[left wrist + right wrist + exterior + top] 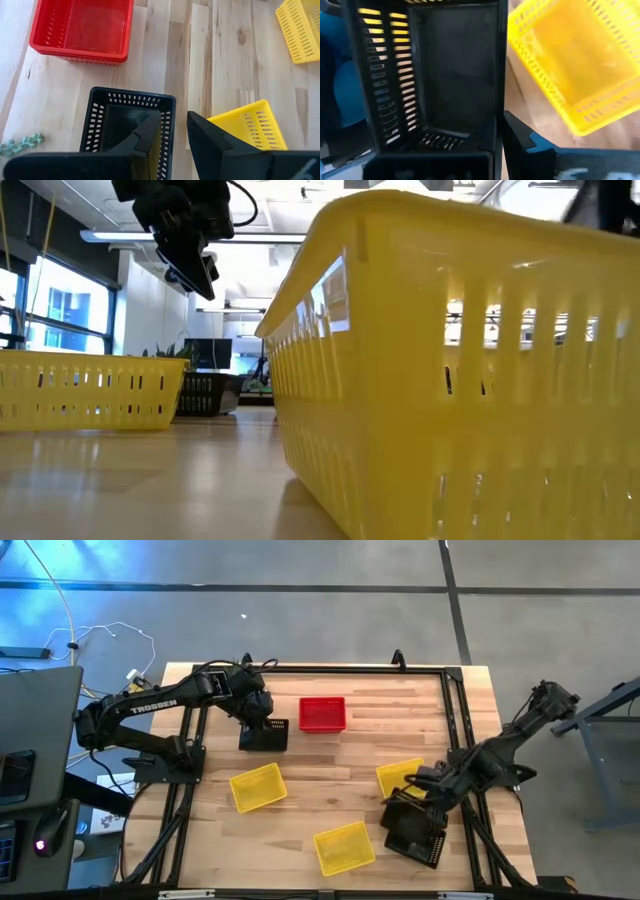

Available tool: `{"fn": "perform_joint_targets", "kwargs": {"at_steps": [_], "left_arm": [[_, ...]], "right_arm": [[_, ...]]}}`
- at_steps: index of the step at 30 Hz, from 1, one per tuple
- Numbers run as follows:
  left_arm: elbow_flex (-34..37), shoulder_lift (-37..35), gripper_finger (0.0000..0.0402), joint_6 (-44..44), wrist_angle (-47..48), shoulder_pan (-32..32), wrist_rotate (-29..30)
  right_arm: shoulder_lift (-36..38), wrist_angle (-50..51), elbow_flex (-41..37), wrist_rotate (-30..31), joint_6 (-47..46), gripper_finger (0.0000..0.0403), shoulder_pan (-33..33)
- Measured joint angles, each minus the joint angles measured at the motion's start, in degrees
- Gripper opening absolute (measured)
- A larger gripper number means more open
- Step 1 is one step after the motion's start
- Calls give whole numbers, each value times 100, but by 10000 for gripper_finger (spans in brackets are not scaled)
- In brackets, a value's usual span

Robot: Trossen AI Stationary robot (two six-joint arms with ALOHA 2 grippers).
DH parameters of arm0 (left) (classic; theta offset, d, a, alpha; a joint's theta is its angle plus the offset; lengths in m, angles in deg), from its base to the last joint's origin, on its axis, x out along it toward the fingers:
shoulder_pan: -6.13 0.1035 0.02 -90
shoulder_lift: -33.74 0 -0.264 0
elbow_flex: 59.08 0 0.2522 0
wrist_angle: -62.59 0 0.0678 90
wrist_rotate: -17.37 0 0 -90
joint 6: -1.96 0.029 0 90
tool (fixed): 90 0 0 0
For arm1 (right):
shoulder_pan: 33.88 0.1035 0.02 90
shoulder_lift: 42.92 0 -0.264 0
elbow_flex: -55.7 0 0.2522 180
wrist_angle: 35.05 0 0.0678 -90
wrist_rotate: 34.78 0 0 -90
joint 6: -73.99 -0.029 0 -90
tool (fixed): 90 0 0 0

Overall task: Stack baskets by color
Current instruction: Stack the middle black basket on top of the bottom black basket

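Just beside the red basket stack (322,713), the left gripper (172,131) hovers well above a black basket (125,125), unclenched. The right gripper (499,131), farther off, pinches another black basket (440,70): carry it level to the black basket just below it, aligning rims before nesting.

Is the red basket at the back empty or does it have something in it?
Empty: the left wrist view shows the red basket's bare floor.

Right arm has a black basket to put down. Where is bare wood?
Open wood lies between the red basket and the yellow basket, and along the far right edge. Crowded near the right gripper, where its black basket touches that yellow one.
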Motion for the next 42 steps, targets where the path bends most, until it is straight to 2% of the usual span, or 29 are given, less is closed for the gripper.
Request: {"fn": "perform_joint_targets", "kwargs": {"at_steps": [8, 16, 22, 35, 42], "left_arm": [[0, 0, 81, -124, 0, 1, 3], [0, 0, 81, -127, 0, 2, 107], [0, 0, 81, -127, -2, 0, 107], [0, 0, 81, -275, -2, 1, 106], [0, 0, 81, -275, -1, 1, 106]], "right_arm": [[0, -537, -513, -244, -812, 0, 569], [-28, -716, -540, -261, -1170, 0, 820], [-438, -768, -540, -530, -1173, 0, 854], [-1052, -955, -540, -634, -1176, 0, 854], [-1196, -879, -540, -893, -1503, 27, 844]]}}
